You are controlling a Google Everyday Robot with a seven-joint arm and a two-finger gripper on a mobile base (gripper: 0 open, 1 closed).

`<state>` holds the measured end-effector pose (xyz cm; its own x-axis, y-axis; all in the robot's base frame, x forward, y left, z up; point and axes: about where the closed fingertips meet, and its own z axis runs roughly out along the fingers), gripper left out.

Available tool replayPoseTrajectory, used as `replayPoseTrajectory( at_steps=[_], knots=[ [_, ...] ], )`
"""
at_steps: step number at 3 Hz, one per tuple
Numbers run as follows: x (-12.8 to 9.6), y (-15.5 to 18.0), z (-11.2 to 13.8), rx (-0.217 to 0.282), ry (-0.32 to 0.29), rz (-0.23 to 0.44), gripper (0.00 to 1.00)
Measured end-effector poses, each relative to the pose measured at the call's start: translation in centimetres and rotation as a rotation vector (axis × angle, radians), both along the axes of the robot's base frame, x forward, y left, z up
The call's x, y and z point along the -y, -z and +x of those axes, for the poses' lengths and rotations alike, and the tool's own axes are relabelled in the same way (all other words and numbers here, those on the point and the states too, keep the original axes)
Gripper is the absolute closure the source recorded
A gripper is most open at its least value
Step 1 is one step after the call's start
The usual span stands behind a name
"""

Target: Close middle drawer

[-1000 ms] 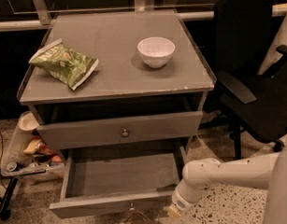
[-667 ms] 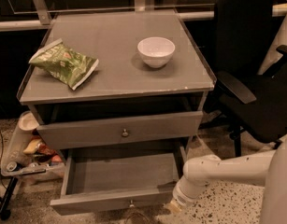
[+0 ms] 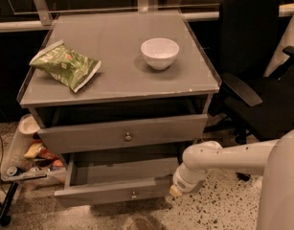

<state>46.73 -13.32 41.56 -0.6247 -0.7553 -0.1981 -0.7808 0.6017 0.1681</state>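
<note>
The middle drawer [image 3: 101, 194] stands pulled out towards the near side, low in the table [image 3: 127, 83], its plain grey inside open to view and its small knob [image 3: 133, 194] facing near. Above it sits the taller drawer [image 3: 89, 137], almost shut. The pincer [image 3: 175, 191] is at the right end of the middle drawer's front, against or just beside it; it is shut. On the table lie a green bag [image 3: 65, 63] at the left and a white bowl [image 3: 159, 52] right of centre. A black chair [image 3: 261, 95] stands to the right.
</note>
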Motion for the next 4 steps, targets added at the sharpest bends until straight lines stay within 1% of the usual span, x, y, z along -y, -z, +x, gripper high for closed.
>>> replayPoseTrajectory(
  at_steps=[1,2,3,4],
  knots=[
    [0.0,0.0,0.0,0.001,0.000,0.000,1.00],
    [0.0,0.8,-0.1,-0.018,0.013,0.025,1.00],
    [0.9,0.5,2.3,0.031,0.078,0.027,1.00],
    [2.4,-1.0,6.4,0.120,0.174,0.017,1.00]
  ],
)
